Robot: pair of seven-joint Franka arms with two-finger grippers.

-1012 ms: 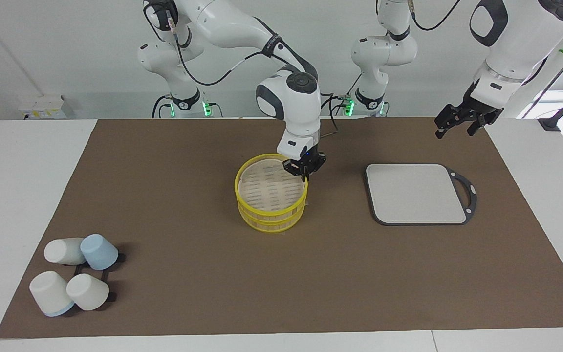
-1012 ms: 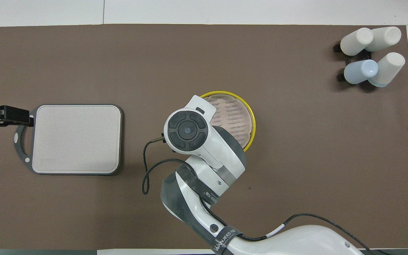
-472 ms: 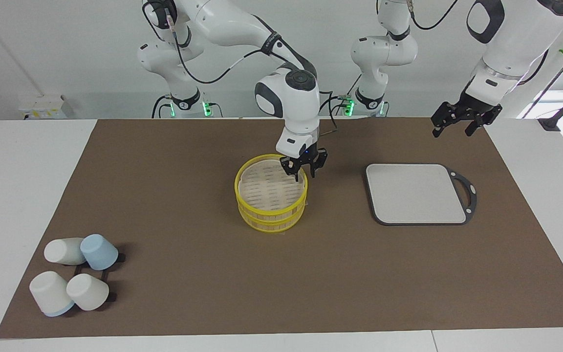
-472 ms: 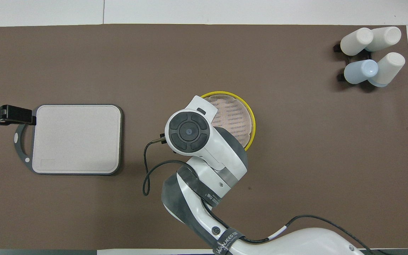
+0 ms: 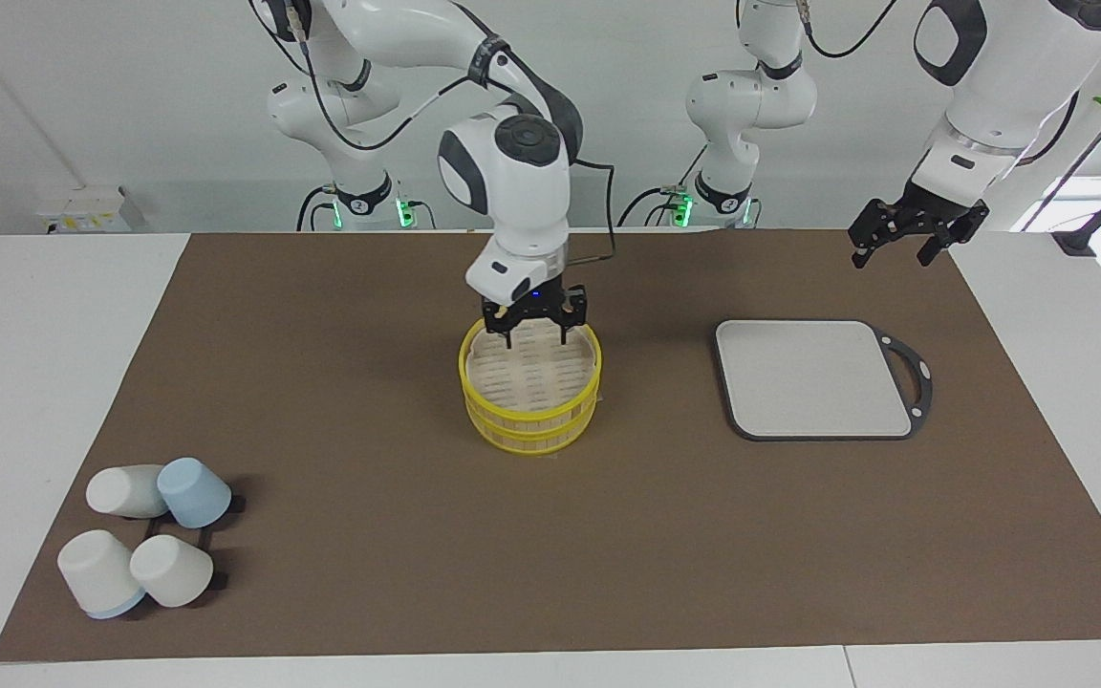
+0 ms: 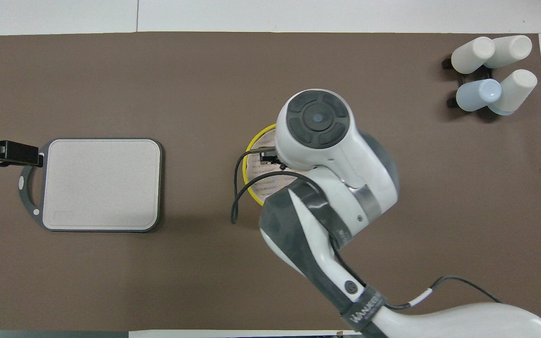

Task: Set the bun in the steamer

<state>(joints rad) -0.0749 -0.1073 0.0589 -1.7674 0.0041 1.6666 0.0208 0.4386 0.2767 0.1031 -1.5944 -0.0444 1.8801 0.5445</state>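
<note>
The steamer (image 5: 531,416) is a round basket with yellow rims and a slatted tan floor, standing without a lid in the middle of the brown mat. My right gripper (image 5: 533,336) hangs just over the part of the steamer's rim nearest the robots, fingers open and pointing down, with nothing between them. In the overhead view the right arm's wrist covers most of the steamer (image 6: 250,146) and hides the gripper. No bun shows in either view. My left gripper (image 5: 902,250) waits open and empty in the air over the mat's edge near the board's handle; it also shows in the overhead view (image 6: 3,154).
A grey rectangular board (image 5: 813,377) with a black handle lies toward the left arm's end, also in the overhead view (image 6: 101,183). Several white and blue cups (image 5: 149,535) sit on a black rack at the mat's corner toward the right arm's end, farthest from the robots (image 6: 491,75).
My right gripper has moved from the steamer's rim on the board's side toward the right arm's end, now over the steamer, and its fingers have spread apart. The left arm has barely moved.
</note>
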